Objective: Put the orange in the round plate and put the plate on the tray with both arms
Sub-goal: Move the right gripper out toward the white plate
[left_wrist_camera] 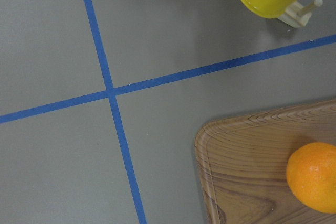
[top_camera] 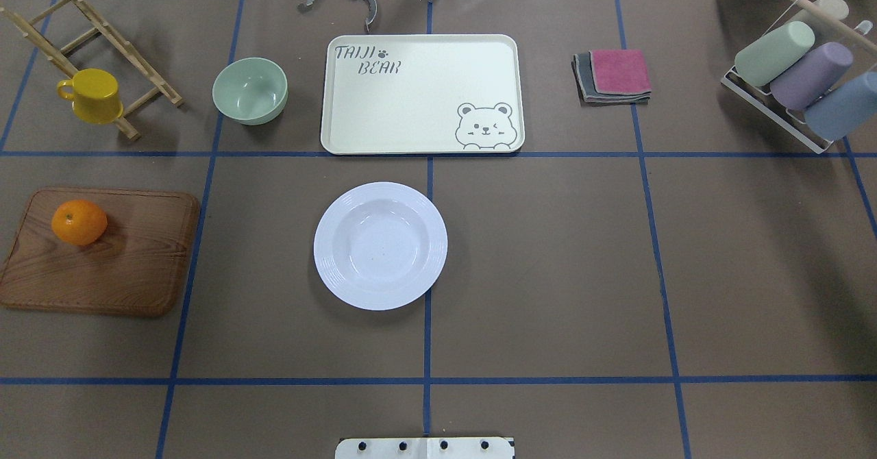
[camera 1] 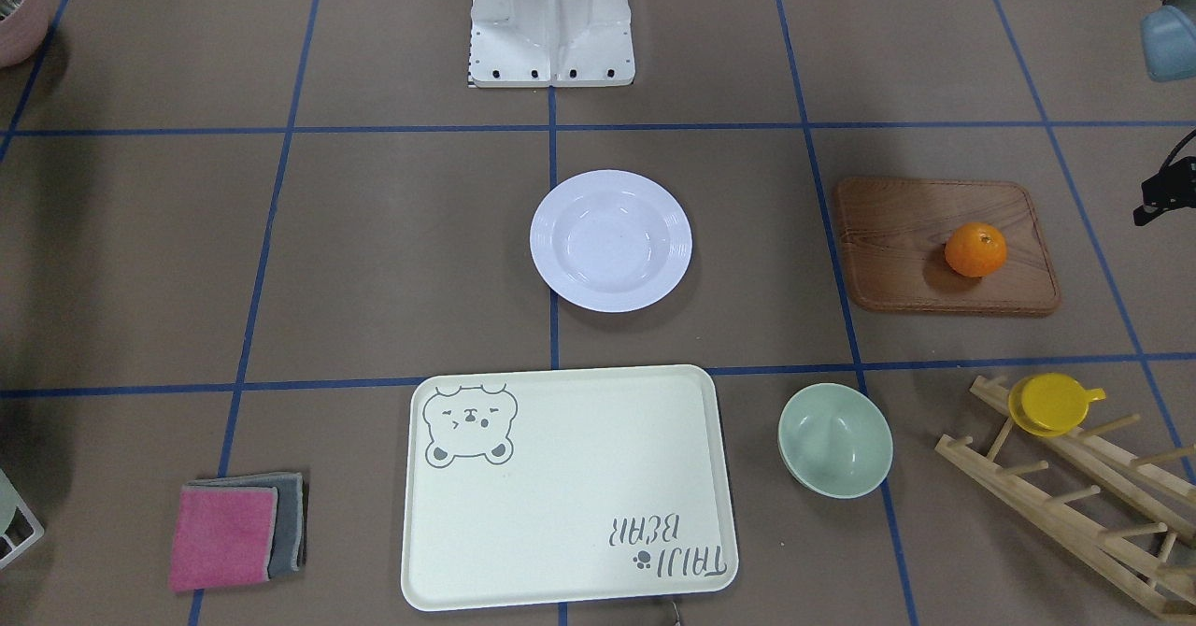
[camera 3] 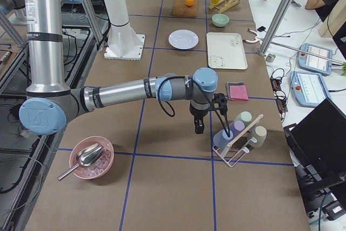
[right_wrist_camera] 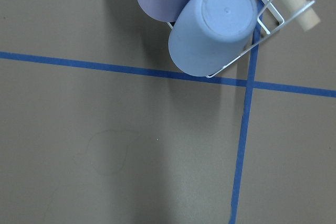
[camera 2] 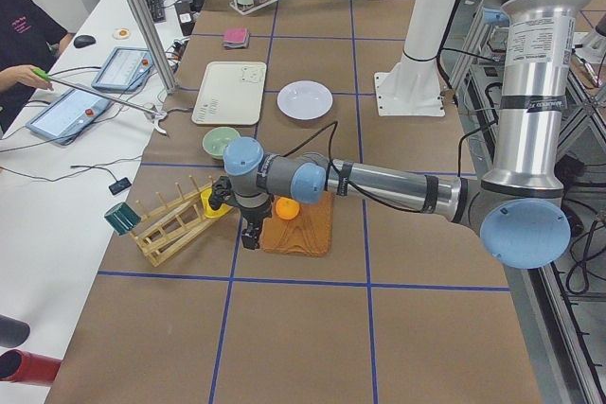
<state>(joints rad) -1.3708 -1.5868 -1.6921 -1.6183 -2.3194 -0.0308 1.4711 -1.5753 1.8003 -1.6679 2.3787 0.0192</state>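
Orange [top_camera: 79,222] on wood board [top_camera: 130,267], plate [top_camera: 380,245] nr tray [top_camera: 411,96]

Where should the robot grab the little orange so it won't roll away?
Probably around its widest middle, coming straight down from above. The orange is round and sits free on the flat wooden board, so opposite sides are open to pinch.

— Where do my fixed views sit?
— Overhead looks down on the round plate [top_camera: 380,245] from behind the base [top_camera: 425,448]; front-facing looks back across it. Side cameras sight along the tabletop [camera 2: 312,328] from each end, plate distant.
— And my wrists?
— Close, straight down; the left one shares the orange [left_wrist_camera: 313,177] with overhead.
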